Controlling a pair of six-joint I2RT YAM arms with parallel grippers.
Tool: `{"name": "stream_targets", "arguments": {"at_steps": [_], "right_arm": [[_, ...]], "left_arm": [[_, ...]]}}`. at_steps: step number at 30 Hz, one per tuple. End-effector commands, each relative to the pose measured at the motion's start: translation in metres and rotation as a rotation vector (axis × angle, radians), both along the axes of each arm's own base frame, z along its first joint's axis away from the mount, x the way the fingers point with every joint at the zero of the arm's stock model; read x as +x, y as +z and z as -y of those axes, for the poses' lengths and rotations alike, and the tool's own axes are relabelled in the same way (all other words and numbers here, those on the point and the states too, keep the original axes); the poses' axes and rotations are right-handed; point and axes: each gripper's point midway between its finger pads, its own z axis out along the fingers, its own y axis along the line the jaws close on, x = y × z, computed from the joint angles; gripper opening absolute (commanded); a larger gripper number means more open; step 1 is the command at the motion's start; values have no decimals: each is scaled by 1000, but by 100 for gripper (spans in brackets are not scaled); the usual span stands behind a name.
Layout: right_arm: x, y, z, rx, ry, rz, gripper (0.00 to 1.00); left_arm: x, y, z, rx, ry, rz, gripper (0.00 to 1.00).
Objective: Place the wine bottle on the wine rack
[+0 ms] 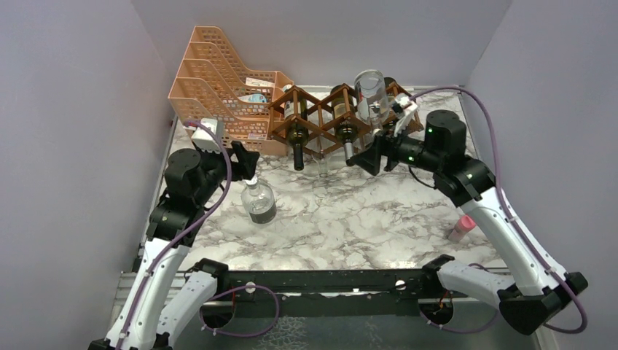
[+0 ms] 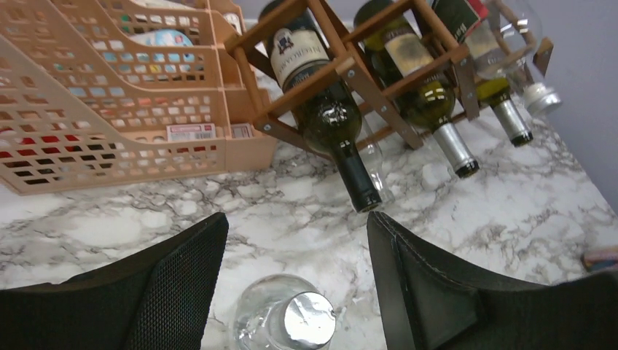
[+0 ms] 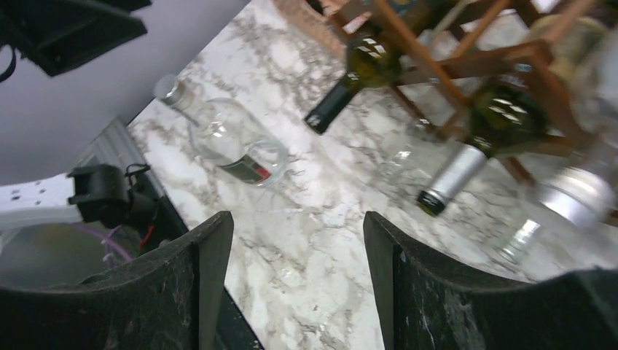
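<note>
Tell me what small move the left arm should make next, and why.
Probably move the left gripper back, away from the clear bottle. Its jaws stand open, the bottle's silver cap shows low between its fingers, and the bottle stands upright on the table, apart from the wine rack.

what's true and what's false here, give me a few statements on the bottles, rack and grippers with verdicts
1. The clear glass bottle with a silver cap stands upright on the marble table. True.
2. The left gripper is shut on that bottle. False: it is open, with the cap showing below, between its fingers.
3. The reddish-brown wooden lattice rack holds dark green bottles. True.
4. The right gripper grips a dark bottle. False: it is open and empty.
5. The peach-orange perforated plastic tray sits to the right of the rack. False: it sits to its left.
</note>
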Motion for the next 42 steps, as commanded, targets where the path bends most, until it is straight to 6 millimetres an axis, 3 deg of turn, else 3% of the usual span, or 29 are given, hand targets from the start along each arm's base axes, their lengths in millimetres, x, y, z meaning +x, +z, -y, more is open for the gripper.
{"name": "stream_targets", "arguments": {"at_steps": [1, 12, 19, 26, 34, 38, 42], "right_arm": [[-8, 0, -49, -6, 108, 41, 69], [-28, -36, -176, -96, 253, 57, 69], [-31, -57, -235, -150, 284, 79, 69], [-22, -76, -270, -187, 281, 86, 70], [-11, -92, -293, -234, 261, 108, 67], [-13, -98, -295, -251, 265, 134, 57], [-16, -101, -292, -252, 268, 171, 32]], "left_arm": [[-2, 53, -23, -42, 129, 159, 75], [-27, 102, -63, -70, 304, 299, 76], [-39, 113, -78, -84, 371, 334, 76], [-46, 114, -88, -94, 417, 345, 76], [-44, 108, -86, -86, 410, 325, 76], [-41, 105, -83, -85, 399, 312, 76], [-39, 102, -80, -88, 388, 300, 76]]}}
